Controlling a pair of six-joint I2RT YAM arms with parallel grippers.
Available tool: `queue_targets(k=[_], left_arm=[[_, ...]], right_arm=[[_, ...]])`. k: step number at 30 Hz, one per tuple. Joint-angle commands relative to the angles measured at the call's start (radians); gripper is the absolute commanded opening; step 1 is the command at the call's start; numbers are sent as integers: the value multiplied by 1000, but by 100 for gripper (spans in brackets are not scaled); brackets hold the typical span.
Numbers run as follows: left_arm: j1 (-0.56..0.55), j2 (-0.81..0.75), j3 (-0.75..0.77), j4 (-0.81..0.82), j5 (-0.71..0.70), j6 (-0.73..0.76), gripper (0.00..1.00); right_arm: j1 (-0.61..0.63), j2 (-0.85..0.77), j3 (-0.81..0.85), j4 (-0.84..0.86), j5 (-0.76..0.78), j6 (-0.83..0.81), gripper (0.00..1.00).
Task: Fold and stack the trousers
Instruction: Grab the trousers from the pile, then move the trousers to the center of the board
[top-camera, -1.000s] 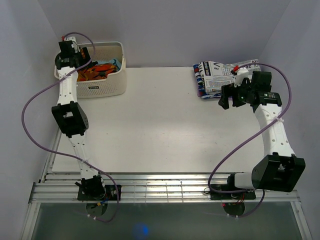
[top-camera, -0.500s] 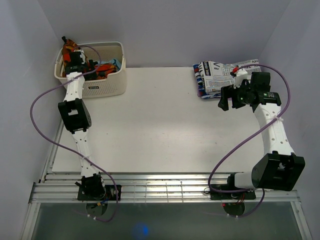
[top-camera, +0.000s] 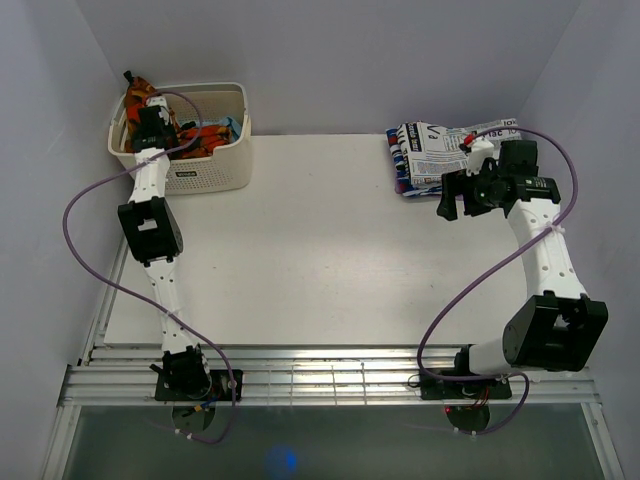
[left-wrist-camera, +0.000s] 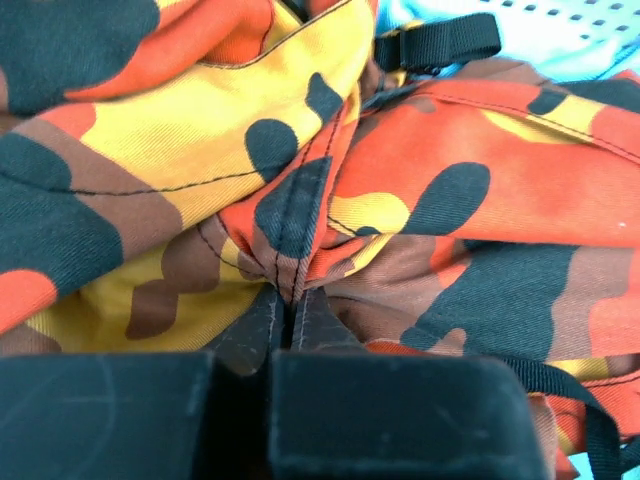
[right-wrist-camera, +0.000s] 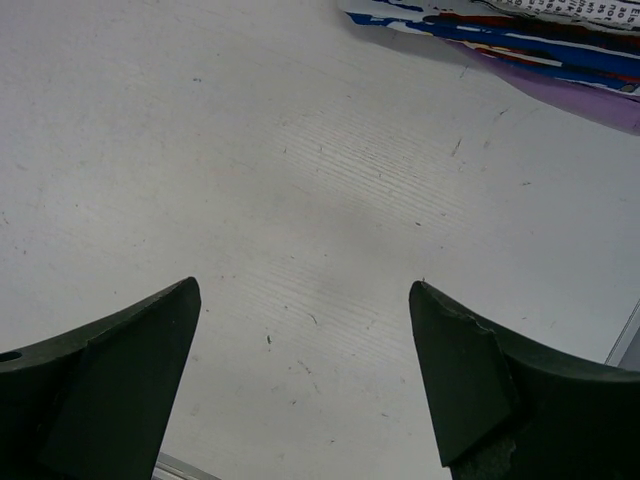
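Observation:
The trousers (top-camera: 203, 136), camouflage in orange, red, yellow and dark blotches, lie bunched in the white basket (top-camera: 215, 176) at the back left. My left gripper (top-camera: 145, 112) reaches into the basket's left end and is shut on the trousers. In the left wrist view a seamed fold of the trousers (left-wrist-camera: 300, 215) is pinched between the closed fingertips of the left gripper (left-wrist-camera: 290, 300). A bit of the cloth stands above the basket rim. My right gripper (top-camera: 452, 204) hangs open over the bare table (right-wrist-camera: 300, 150) at the right, and the right gripper (right-wrist-camera: 305, 290) holds nothing.
A folded white garment with black newspaper lettering (top-camera: 430, 152) lies at the back right corner, just behind the right gripper; its edge (right-wrist-camera: 520, 25) shows in the right wrist view. Light blue cloth (left-wrist-camera: 560, 40) lies in the basket beside the trousers. White walls stand close on three sides.
My left gripper went down into the basket's back-left end and shut on the trousers. The right arm barely shifted and stays open.

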Motion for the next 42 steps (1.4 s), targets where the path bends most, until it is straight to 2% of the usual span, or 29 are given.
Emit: queue_targets(k=[1, 6, 11, 14, 18, 21, 25, 34, 40, 42], left_arm=[[-3, -8, -24, 121, 113, -55, 0], [-1, -166, -50, 282, 148, -97, 0], [-3, -316, -137, 632, 139, -137, 0], [-3, -330, -73, 733, 142, -161, 0], [-4, -306, 100, 799, 141, -172, 0], [-12, -362, 89, 931, 127, -151, 0], [-16, -467, 65, 1014, 138, -141, 0], [-44, -680, 115, 1151, 194, -91, 0], [-42, -815, 47, 1195, 219, -86, 0], [-42, -844, -3, 1197, 257, -129, 0]], right_arm=[[-1, -2, 60, -17, 8, 11, 90], [-1, -19, 43, -13, -5, 15, 90], [-1, -62, 12, 4, -14, 20, 90], [-2, -85, -2, 10, -14, 22, 90], [-1, -115, -15, 12, -6, 20, 90], [-2, -146, -34, 21, -3, 17, 90], [-2, -174, -49, 23, -14, 15, 90], [-1, -218, -77, 38, -68, 41, 90], [-1, -247, -92, 44, -94, 55, 90], [-1, -255, -101, 47, -101, 58, 90]])
